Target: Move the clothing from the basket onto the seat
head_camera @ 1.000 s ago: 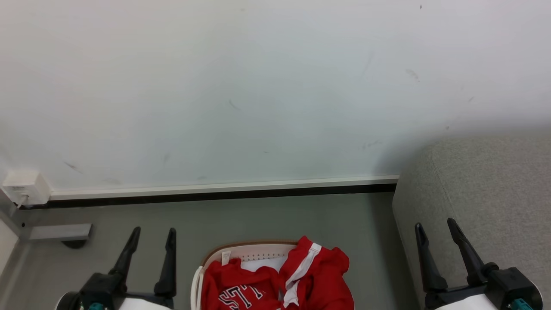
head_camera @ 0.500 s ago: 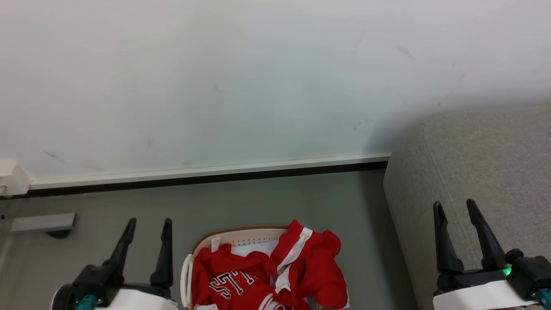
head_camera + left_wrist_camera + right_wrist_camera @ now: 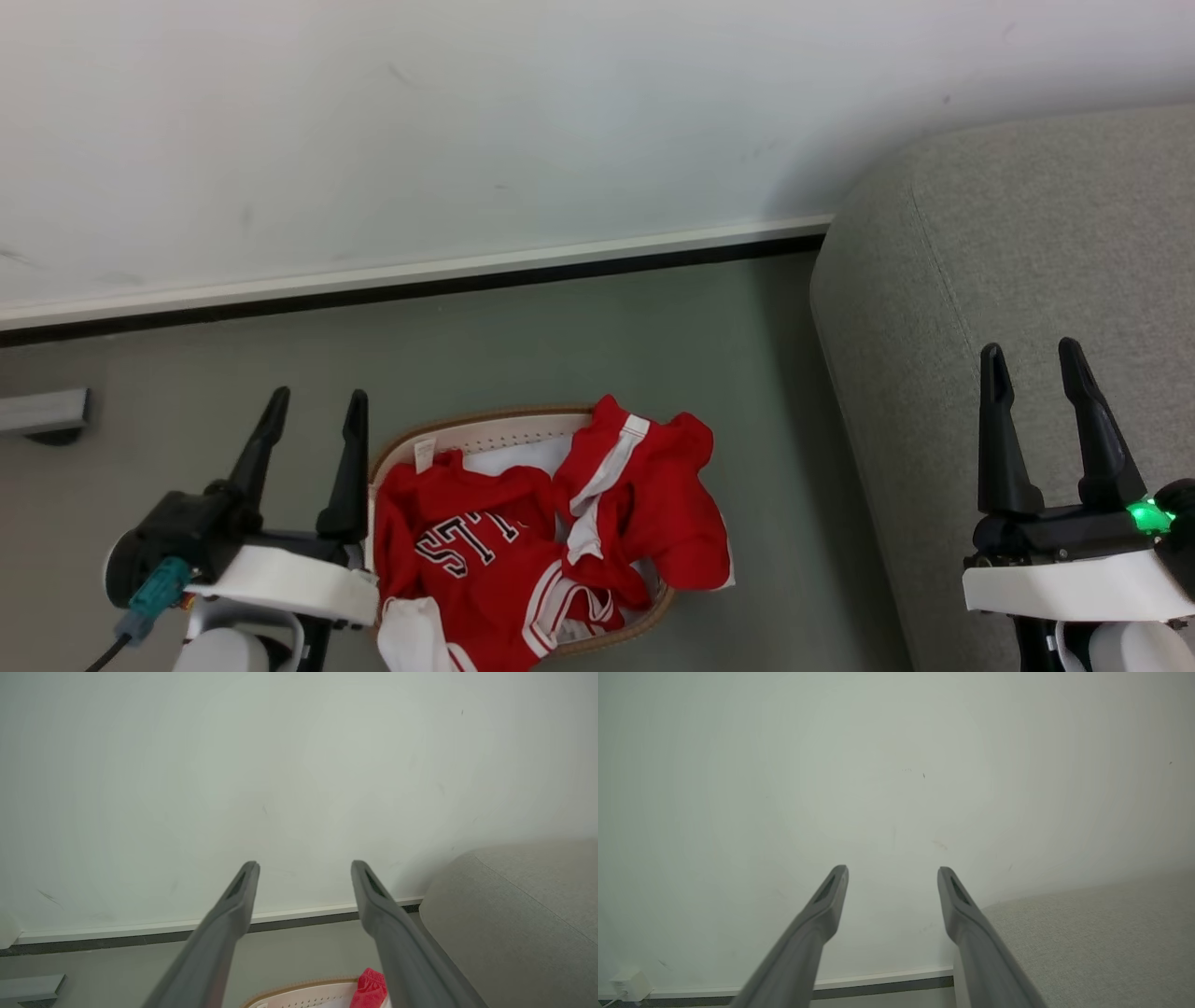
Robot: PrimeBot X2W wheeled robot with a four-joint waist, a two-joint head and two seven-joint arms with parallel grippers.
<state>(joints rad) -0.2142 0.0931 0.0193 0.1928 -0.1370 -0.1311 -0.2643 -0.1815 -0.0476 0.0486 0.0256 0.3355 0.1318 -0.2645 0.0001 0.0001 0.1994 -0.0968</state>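
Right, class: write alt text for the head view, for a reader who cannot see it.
Red clothing with white trim fills a cream basket on the grey floor, spilling over its rim. A light-grey sofa stands to its right by a white wall. The left gripper, open and empty, is beside the basket; the right gripper, likewise, near the sofa.

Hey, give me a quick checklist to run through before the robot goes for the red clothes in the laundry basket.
1. Check left hand is open and empty: ok.
2. Check right hand is open and empty: ok.
3. Check red sports garments with white stripe trim lie exposed on top of the oval cream perforated plastic basket with brown rim: ok, one drapes over the rim.
4. Check light-grey woven-fabric sofa seat shows bare fabric for the drop: ok.
5. Check nothing is tangled lower in the basket: cannot tell.
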